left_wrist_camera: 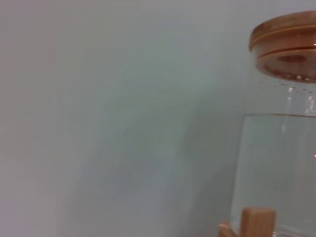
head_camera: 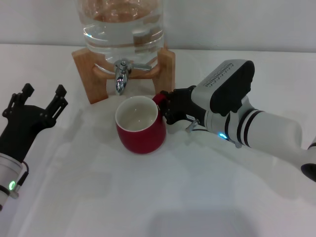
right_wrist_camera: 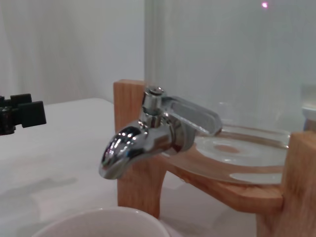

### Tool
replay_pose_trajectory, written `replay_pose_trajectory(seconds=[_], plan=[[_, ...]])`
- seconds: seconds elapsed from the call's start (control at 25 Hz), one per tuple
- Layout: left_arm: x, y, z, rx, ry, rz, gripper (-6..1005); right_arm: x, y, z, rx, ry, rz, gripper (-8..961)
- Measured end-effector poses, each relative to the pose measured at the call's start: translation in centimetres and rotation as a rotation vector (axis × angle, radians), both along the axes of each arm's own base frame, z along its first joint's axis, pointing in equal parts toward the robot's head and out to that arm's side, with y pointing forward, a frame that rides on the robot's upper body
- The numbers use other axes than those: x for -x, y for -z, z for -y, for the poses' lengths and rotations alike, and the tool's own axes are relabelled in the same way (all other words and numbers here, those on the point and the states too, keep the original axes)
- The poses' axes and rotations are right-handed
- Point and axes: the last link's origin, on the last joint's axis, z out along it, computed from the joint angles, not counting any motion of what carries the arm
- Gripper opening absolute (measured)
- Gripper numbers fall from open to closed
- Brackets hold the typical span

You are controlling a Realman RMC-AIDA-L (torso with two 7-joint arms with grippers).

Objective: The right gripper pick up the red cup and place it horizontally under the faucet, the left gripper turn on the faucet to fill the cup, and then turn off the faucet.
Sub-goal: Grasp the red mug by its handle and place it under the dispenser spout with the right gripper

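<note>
Head view: the right tool (head_camera: 168,109) is reached in low from the right, its prongs apparently closed on the handle of the red cup (head_camera: 140,126), though the grip itself is partly hidden. The left tool (head_camera: 43,95) is held spread wide near the table's (head_camera: 98,197) left edge, well apart from the cup. Open table is left between them. The cup stands upright, white inside, just beneath the chrome faucet (head_camera: 121,76) of a glass jar (head_camera: 123,24) on a wooden stand (head_camera: 89,74).
</note>
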Motion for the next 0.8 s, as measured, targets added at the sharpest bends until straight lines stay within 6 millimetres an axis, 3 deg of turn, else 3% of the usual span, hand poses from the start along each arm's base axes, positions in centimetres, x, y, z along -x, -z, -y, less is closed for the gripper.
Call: replay_pose_trajectory(seconds=[0.8], plan=[[0.3, -0.2, 0.0, -0.012, -0.017, -0.011, 881, 1.4, 0.7, 1.0, 0.023, -0.136, 0.038, 126]])
